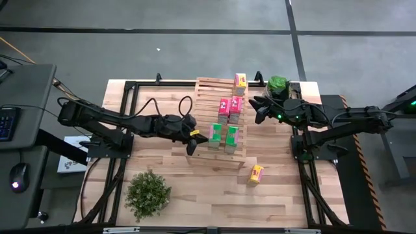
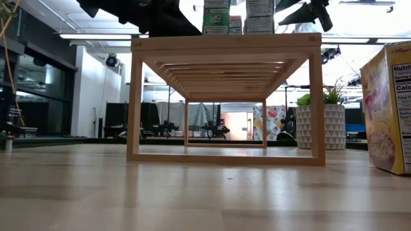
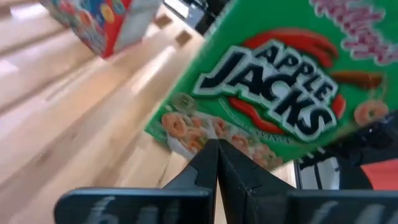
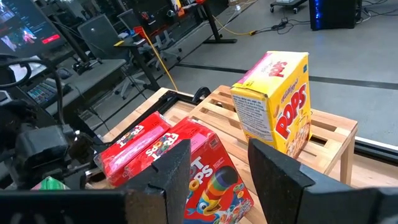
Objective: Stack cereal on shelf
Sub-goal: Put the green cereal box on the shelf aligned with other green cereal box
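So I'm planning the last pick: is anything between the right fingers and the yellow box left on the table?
Nothing visible. The right gripper hovers open beside the shelf; bare tabletop lies between it and the yellow box.

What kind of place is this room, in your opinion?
Probably a robotics lab or workshop, not a home. Two arms work at a wooden table on a bare concrete floor; a desk with a keyboard and mouse stands beside it, and more workstations and cables show behind.

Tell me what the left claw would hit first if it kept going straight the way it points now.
Most likely the green Apple Jacks box: the shut left claw points straight at its lower edge, on the slatted shelf. Whether it already touches the box is unclear.
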### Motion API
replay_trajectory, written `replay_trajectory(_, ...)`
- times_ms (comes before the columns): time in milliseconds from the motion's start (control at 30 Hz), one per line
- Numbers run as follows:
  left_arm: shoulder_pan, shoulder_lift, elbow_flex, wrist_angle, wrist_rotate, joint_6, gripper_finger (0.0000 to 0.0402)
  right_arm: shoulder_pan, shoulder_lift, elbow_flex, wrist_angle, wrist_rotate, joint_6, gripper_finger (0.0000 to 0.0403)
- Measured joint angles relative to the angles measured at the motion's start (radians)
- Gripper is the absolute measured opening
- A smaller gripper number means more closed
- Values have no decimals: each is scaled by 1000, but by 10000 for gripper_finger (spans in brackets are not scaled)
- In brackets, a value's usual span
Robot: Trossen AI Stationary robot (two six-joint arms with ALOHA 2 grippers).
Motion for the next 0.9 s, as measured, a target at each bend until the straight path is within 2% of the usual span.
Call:
replay_trajectory(333,16,0,0,8,-3,36,0,0,0,0,0,0,0,154)
replay_trajectory(900,17,0,0,0,8,9,0,0,0,0,0,0,0,154)
